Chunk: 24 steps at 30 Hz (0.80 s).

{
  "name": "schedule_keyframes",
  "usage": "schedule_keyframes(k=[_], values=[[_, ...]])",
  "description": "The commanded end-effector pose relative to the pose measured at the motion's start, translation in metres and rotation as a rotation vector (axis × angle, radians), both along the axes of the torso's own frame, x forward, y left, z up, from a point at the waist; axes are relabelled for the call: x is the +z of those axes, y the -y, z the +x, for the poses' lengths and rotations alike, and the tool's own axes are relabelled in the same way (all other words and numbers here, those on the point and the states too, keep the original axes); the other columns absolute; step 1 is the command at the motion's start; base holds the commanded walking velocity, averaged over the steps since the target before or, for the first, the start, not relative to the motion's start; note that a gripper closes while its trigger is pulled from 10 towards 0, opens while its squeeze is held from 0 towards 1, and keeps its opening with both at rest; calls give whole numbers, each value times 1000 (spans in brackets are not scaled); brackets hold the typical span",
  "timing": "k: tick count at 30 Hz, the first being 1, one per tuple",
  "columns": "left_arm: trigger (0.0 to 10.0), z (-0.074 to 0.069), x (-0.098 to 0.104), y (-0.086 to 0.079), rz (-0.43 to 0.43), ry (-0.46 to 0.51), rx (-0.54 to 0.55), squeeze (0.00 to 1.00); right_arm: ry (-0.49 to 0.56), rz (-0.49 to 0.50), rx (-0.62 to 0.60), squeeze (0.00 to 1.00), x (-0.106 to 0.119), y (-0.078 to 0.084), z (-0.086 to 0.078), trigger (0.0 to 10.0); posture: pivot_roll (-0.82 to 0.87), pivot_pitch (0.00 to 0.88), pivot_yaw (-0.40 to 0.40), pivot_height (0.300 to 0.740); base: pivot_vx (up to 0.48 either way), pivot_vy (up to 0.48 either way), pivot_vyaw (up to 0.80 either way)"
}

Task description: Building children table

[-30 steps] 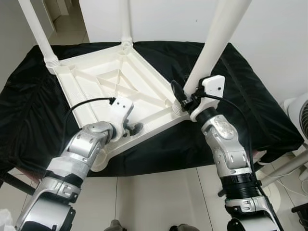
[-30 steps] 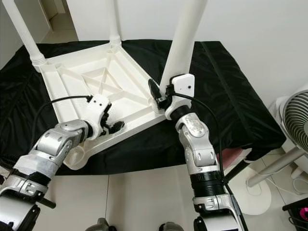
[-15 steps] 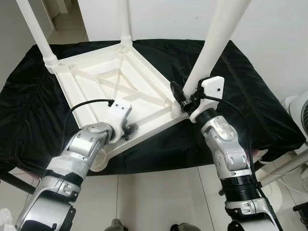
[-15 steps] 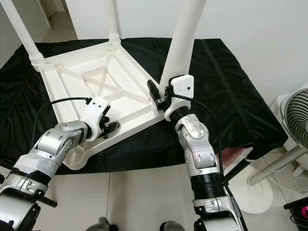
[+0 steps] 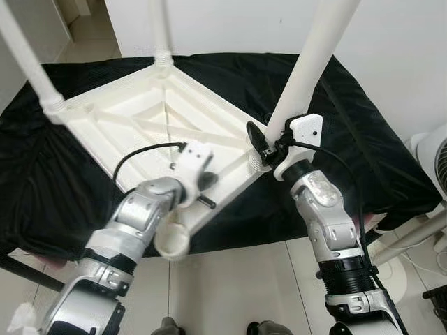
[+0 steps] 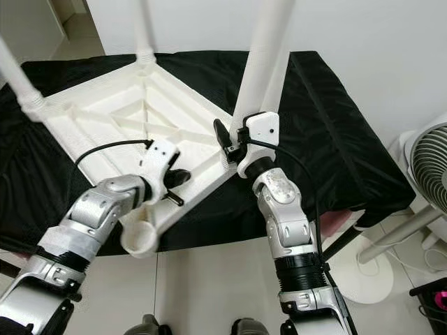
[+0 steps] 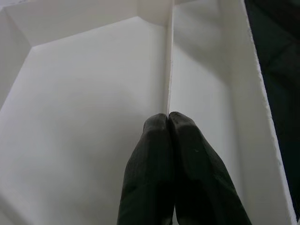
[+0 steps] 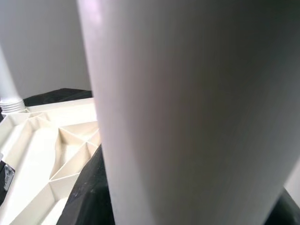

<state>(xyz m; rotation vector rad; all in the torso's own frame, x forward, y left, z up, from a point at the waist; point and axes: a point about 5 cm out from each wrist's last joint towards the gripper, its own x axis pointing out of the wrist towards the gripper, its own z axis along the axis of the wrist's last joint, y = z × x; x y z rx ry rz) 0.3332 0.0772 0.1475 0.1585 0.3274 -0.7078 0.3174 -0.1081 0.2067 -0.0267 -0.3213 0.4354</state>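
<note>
A white plastic table top (image 5: 133, 118) lies upside down on a black cloth (image 5: 363, 139). Legs stand in its far left corner (image 5: 28, 63), far corner (image 5: 160, 28) and near right corner (image 5: 307, 70). The near corner socket (image 5: 172, 244) holds no leg and hangs past the cloth's front edge. My left gripper (image 5: 206, 190) is shut on a thin rib (image 7: 169, 70) just inside the top's near rim. At the base of the near right leg, my right gripper (image 5: 269, 139) clasps the leg; one black finger (image 5: 255, 136) shows, the other is hidden behind the leg.
A white standing fan (image 6: 426, 167) is at the right, beside the cloth-covered table. A white wall runs behind the table. Pale floor tiles (image 5: 230, 279) lie between me and the table's front edge.
The table top has swung round its near right leg: the empty corner moved right and toward me, past the cloth's edge. My left gripper went with it. The right gripper stayed put.
</note>
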Motion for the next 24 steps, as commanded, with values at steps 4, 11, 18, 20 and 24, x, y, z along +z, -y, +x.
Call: schedule_keyframes(k=[4, 11, 18, 20, 24], values=[[10000, 8, 5, 12, 18, 63, 33, 0, 6, 4, 12, 0, 3, -3, -3, 10000, -92, 69, 44, 740, 0, 0, 0], [10000, 9, 19, 13, -97, 89, 2, 1000, 1, 5, 13, 0, 1, -4, -6, 10000, -96, 80, 54, 740, 0, 0, 0], [10000, -3, 42, -1, -168, 141, -103, 1000, -9, 11, -1, 0, -2, -2, -9, 10000, -79, 81, 62, 740, 0, 0, 0], [10000, -3, 45, -6, -171, 167, -104, 0, -9, 11, -2, 0, -2, -1, -9, 10000, -79, 81, 62, 740, 0, 0, 0], [10000, -4, 55, -23, -143, 247, -122, 0, -12, 6, -8, 0, -3, 0, -10, 10000, -66, 79, 65, 740, 0, 0, 0]])
